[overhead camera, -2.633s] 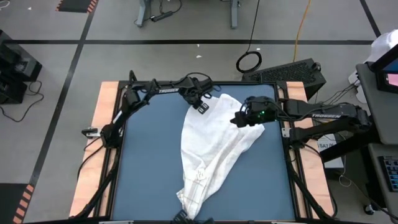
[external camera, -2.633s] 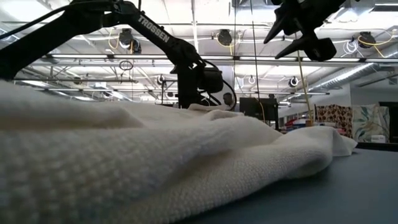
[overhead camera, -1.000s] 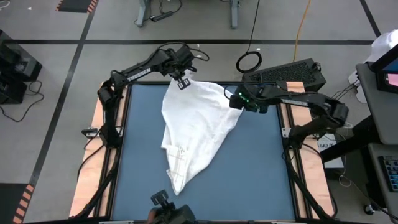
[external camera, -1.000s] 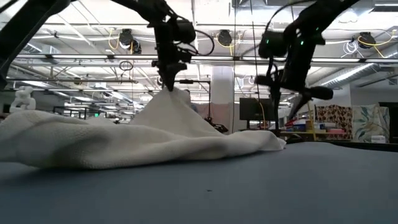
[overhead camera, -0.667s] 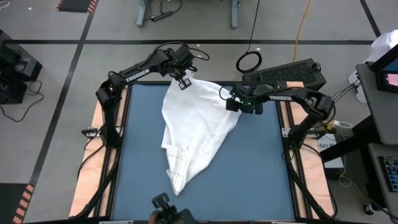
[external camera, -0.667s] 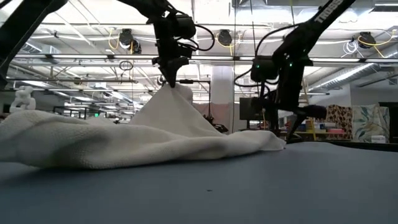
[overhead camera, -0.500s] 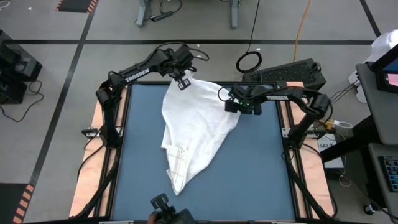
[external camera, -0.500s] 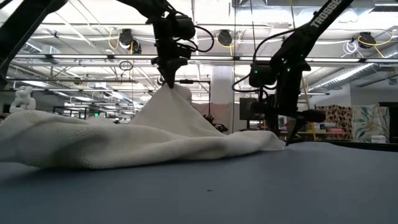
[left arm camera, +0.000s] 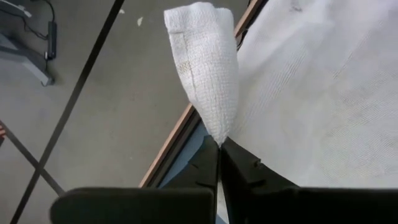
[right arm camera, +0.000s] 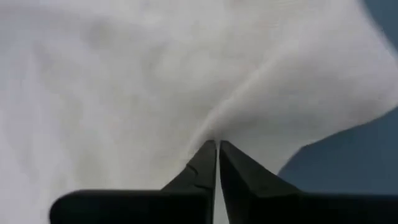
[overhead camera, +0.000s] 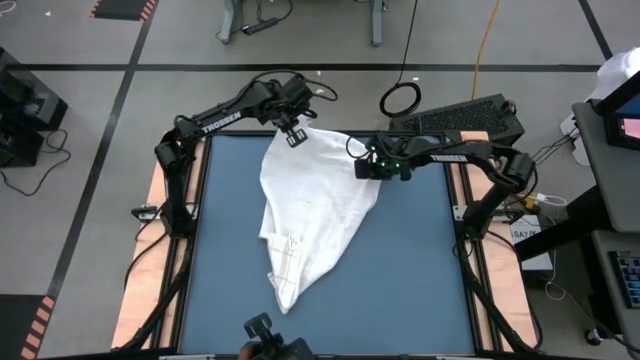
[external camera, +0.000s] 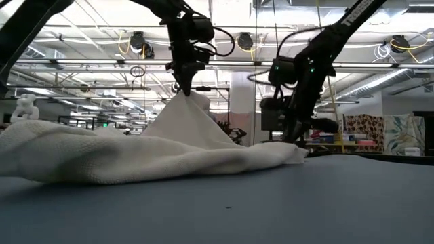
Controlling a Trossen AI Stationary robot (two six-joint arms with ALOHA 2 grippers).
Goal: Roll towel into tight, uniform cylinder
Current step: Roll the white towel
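Blue table (overhead camera: 420, 260), waffle-weave towel (overhead camera: 320, 215), left gripper (overhead camera: 294, 133), right gripper (overhead camera: 366, 167) pinching corners

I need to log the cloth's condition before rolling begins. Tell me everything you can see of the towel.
The towel is white, soft woven cloth, crumpled and unrolled on the blue table. It lies spread wide at the far edge and narrows to a bunched tip near the front. The left gripper is shut on its far corner and holds it raised in a peak; the right gripper is shut on the far right edge, low at the table. The rest rests slack in folds.
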